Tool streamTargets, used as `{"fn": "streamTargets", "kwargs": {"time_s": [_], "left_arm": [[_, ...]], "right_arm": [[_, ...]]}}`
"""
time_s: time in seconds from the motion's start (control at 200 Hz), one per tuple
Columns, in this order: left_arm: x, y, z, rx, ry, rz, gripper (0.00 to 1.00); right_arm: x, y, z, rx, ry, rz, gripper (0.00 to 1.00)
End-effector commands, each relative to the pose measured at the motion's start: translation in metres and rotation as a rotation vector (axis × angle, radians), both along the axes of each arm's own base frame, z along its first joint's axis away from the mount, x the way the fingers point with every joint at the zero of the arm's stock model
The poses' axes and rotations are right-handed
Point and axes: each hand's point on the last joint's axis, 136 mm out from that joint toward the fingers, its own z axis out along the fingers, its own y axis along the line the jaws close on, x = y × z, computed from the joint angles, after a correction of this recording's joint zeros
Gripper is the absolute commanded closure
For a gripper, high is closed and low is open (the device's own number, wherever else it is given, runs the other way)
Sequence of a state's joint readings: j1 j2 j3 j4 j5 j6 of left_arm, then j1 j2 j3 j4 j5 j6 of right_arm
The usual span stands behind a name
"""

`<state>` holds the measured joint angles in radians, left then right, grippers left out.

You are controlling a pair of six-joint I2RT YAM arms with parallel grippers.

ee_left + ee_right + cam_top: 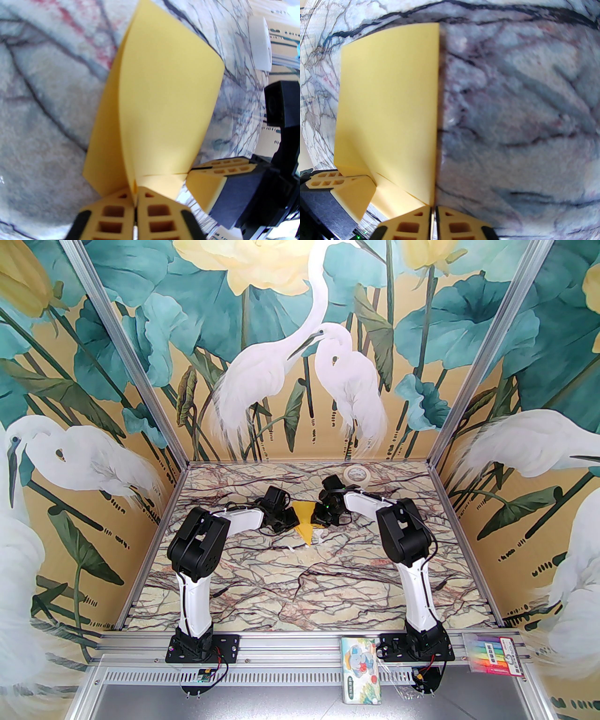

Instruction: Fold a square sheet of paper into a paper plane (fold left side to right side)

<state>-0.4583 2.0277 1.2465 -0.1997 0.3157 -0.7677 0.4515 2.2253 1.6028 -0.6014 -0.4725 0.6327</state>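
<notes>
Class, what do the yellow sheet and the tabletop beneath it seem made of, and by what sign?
The yellow sheet looks like thin matte paper: it curves softly and holds a sharp crease. The tabletop is marble-look, dark-veined; real stone or a printed covering, I cannot tell.

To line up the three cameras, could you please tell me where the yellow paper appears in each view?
Top external: yellow paper near the middle of the marble tabletop.
Left wrist: yellow paper at centre frame, lower end pinched by the left gripper.
Right wrist: yellow paper in the left half, edge pinched by the right gripper.
Shared landmark: that veined marble tabletop.
</notes>
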Motion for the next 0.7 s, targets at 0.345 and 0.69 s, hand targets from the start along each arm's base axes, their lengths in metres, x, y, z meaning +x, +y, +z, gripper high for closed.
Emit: {"fn": "streamTargets", "kwargs": {"time_s": [0.345,0.69], "left_arm": [[0.001,0.009,0.004,0.008,0.003,0.075,0.99],[0.002,0.006,0.005,0.000,0.001,0.067,0.99]], "right_arm": [[0.010,0.009,0.042,0.103,-0.134,-0.031,1.00],[0.002,0.013,0.016,0.099,-0.059,-0.017,1.00]]}}
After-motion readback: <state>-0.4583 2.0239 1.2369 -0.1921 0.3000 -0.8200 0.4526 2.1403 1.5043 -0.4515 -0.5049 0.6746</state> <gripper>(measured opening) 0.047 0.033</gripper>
